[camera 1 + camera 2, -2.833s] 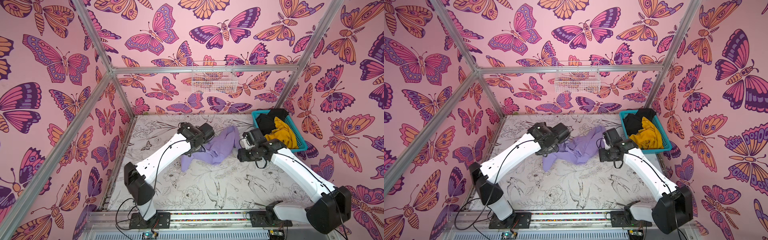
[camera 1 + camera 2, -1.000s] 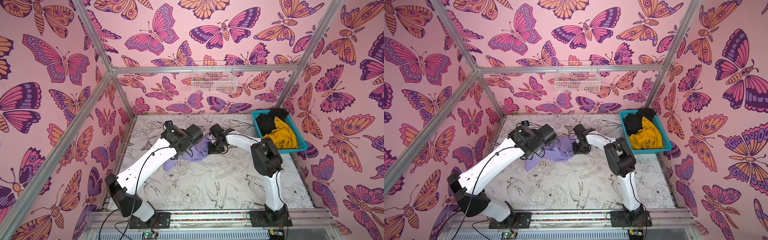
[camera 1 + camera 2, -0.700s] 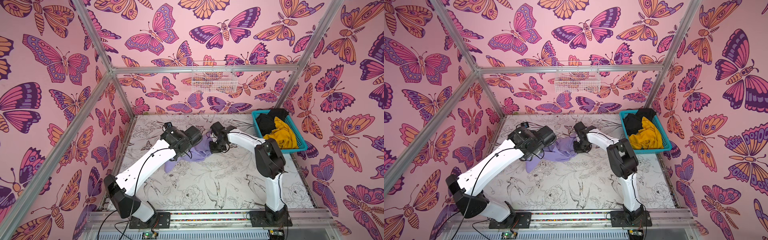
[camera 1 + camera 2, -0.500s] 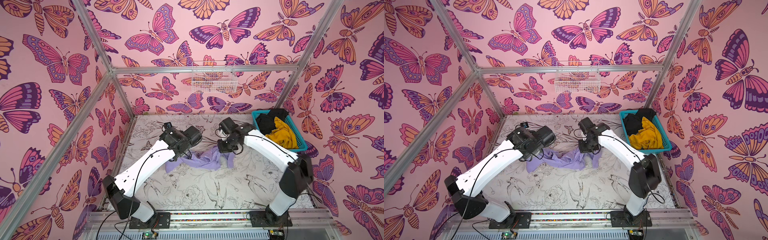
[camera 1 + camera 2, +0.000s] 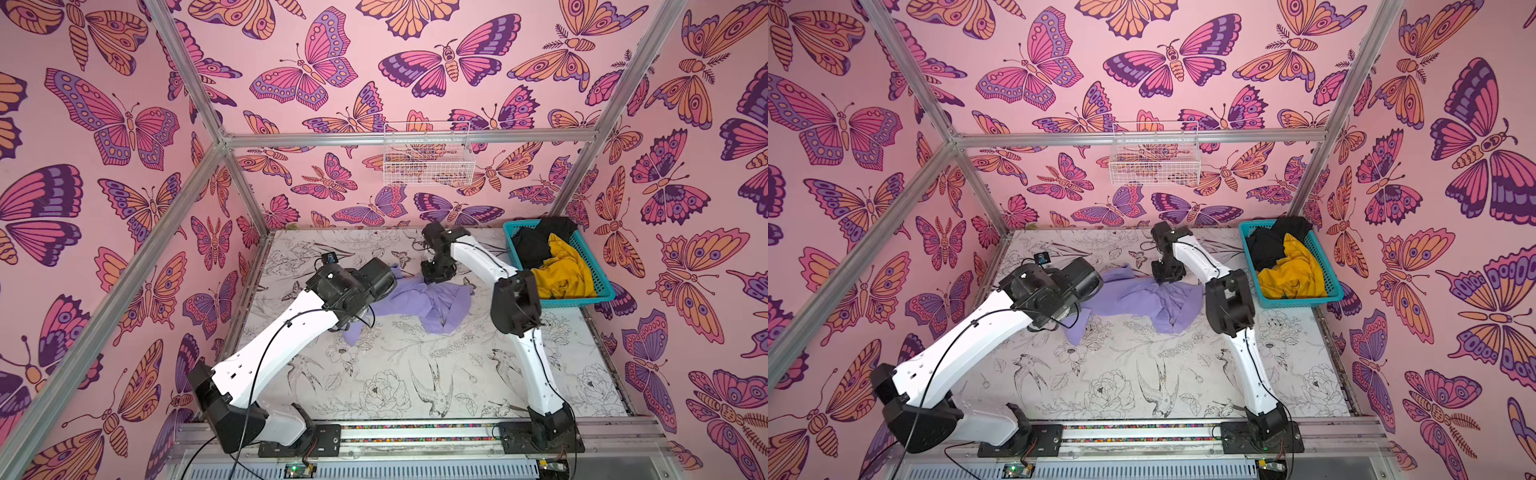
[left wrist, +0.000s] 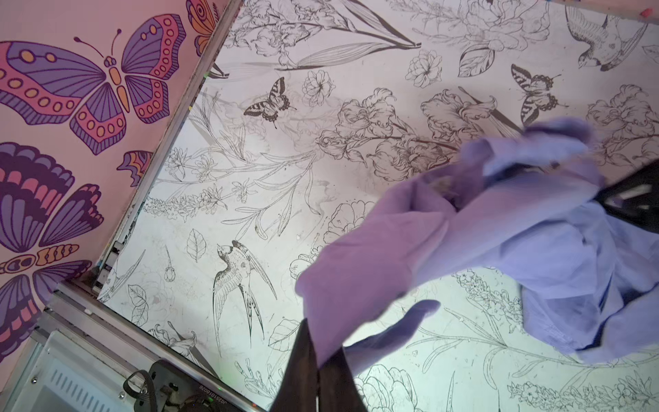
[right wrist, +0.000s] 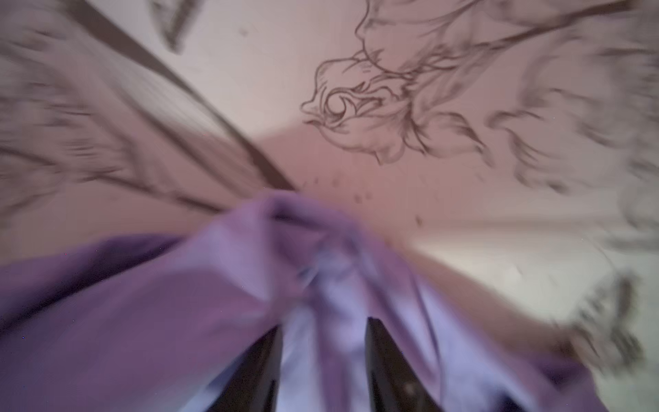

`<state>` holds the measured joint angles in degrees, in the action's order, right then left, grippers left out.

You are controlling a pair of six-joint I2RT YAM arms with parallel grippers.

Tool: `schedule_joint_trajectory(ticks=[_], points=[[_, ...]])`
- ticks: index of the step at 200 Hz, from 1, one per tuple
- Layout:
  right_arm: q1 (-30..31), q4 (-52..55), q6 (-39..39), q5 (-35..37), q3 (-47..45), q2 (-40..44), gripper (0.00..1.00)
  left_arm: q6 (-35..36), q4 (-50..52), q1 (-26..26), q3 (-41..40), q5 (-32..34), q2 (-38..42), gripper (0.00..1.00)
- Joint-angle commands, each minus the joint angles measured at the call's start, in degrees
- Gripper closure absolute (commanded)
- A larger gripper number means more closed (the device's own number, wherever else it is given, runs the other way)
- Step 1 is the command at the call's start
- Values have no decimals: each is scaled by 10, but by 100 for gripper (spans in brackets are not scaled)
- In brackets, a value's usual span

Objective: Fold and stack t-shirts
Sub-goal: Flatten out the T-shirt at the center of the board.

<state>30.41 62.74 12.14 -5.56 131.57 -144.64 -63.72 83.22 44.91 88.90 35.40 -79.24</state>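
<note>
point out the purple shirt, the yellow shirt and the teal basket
purple shirt (image 5: 432,299), in a top view, on its bunched middle
yellow shirt (image 5: 561,272), in a top view, on its crumpled middle
teal basket (image 5: 577,301), in a top view, on its near wall

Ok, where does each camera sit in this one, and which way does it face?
Top views: high above the arms' bases, facing down toward the back wall; left arm, right arm, lavender t-shirt, teal basket.
Left wrist: on the left arm, facing the table; left end effector shut on the t-shirt.
Right wrist: just above the cloth, blurred; right end effector open.
Shared: every view shows the lavender t-shirt.
</note>
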Motion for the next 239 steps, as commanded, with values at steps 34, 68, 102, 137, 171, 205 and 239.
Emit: schedule_joint_trajectory(ticks=[34,68,102,137,171,205,239], points=[[36,26,-21,34,-67,152,39,-5,12,-4,-41,8,57,99],[74,-32,11,38,-301,350,42,13,-12,-4,-32,-6,27,99],[109,-59,72,40,-447,466,63,36,-31,-3,-8,-22,-5,99],[114,-88,98,69,-542,487,69,50,-35,-2,-1,-34,-17,99],[113,-139,86,74,-595,473,55,51,-35,-2,-21,-36,-1,99],[113,-151,65,73,-559,420,55,47,-34,-2,-35,-36,8,99],[111,-149,50,61,-521,370,55,51,-34,-2,-34,-34,6,99]])
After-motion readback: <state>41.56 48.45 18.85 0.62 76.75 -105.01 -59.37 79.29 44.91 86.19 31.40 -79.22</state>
